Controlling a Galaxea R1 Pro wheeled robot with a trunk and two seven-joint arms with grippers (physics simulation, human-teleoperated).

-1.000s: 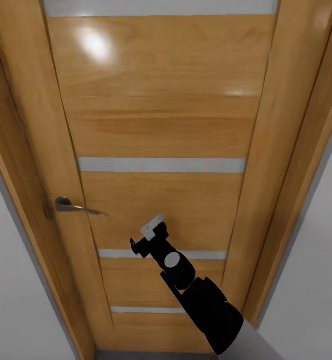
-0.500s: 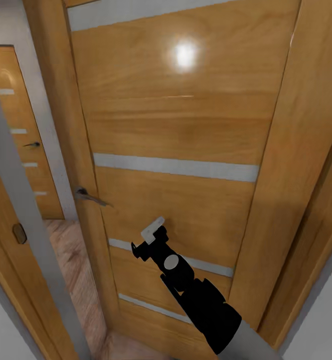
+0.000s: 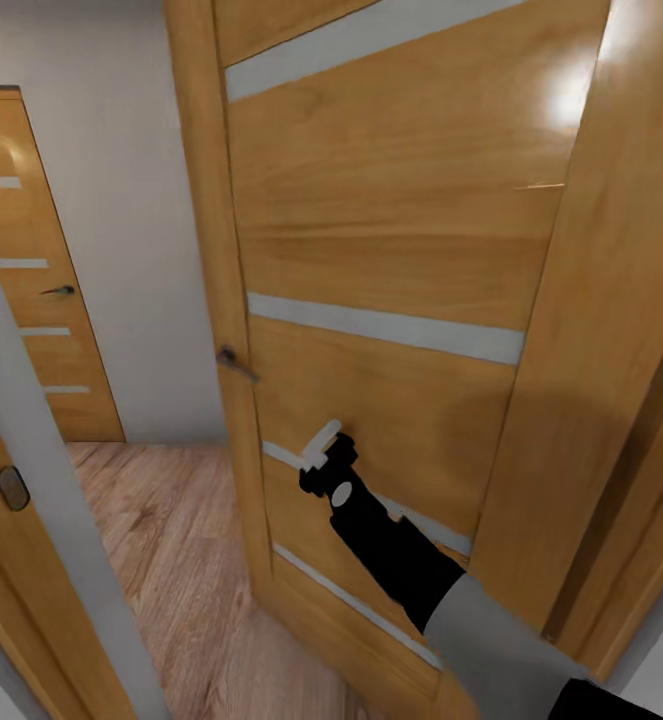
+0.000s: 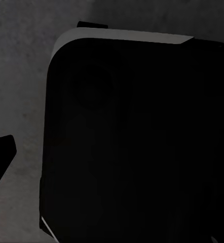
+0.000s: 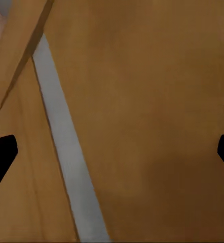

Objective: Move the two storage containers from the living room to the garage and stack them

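Note:
The two storage containers are out of view. My right gripper is stretched forward against a wooden door crossed by grey strips. In the right wrist view its fingertips sit wide apart at the picture's edges, open and empty, close to the door panel. In the left wrist view my left gripper hangs over a black part of the robot and a dark grey rough floor. One of its fingertips shows at the edge.
The door stands partly swung away, its handle at its free edge. Beyond it lie a light wood-plank floor, a white wall and a second wooden door. A grey and wood door frame runs close on the left.
The door has swung open away from me, uncovering the room with the wood-plank floor and the far door. My right arm has reached further forward with the door.

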